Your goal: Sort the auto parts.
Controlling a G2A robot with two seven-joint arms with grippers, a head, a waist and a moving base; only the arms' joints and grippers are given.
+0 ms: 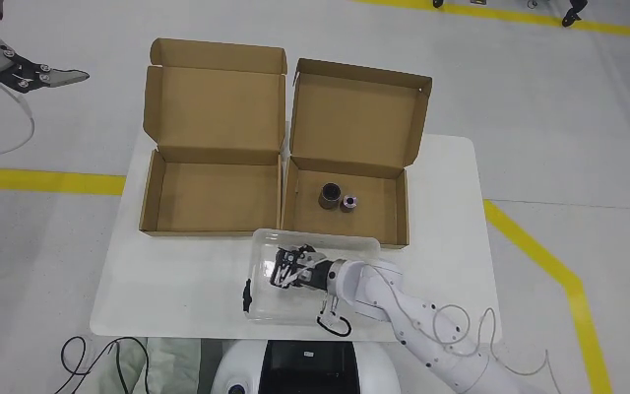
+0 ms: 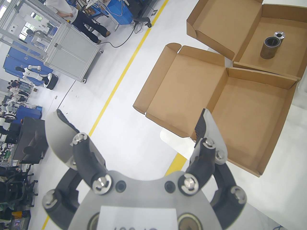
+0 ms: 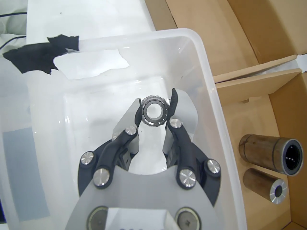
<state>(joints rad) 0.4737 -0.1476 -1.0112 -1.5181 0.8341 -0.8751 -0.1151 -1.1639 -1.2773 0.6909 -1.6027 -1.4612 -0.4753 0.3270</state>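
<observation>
**Bearing in the jaws, boxes just over the bin wall**

The right gripper is down inside the clear plastic bin, which stands at the near edge of the white counter. Its jaws are clenched on a small tapered roller bearing. One pad presses each rollered flank, and the bore faces straight back at the wrist camera, so the bearing's axis runs along the gripper's own reach rather than across the jaws. Whether the bearing rests on the bin floor or hangs just off it, I cannot tell.

What the coming move turns on is the bin's far wall, which stands between the bearing and both cardboard boxes. The right-hand box lies just beyond that wall and already holds a dark linear bushing and a slimmer cylinder with a silver end, standing upright side by side. The left-hand box touches it on the other side.

The left gripper hangs well off the counter's far left corner, over the floor, with its jaws released and nothing between them — the right arm is by far the nearer. By my judgement, the bearing needs a straight lift above the rim before any sideways travel. Which box suits it is not evident.
</observation>
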